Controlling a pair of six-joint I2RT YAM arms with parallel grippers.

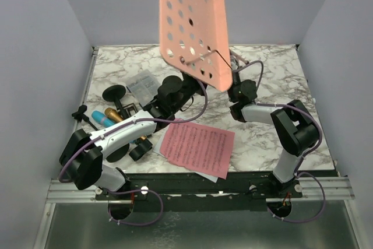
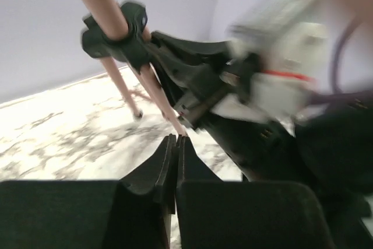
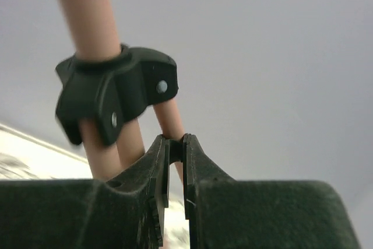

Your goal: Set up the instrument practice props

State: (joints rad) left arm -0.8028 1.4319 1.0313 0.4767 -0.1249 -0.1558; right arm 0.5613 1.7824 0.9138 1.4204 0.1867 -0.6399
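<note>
Fingers of right gripper [image 3: 175, 141] are clamped on a rack leg [image 3: 166, 115] below the hub [image 3: 113, 91], left gripper [image 2: 176, 140] fingers pressed together at the tip of a second leg [image 2: 158, 96].

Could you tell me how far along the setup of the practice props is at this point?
It is at an early stage, and nothing looks finished yet. In hand: the music rack is upright at the centre, with the right gripper closed on one thin leg and the left gripper closed at another leg's tip. Left to do: the sheet-music pages lie loose on the table, and the microphones lie unmounted beside the mic mounts.
</note>
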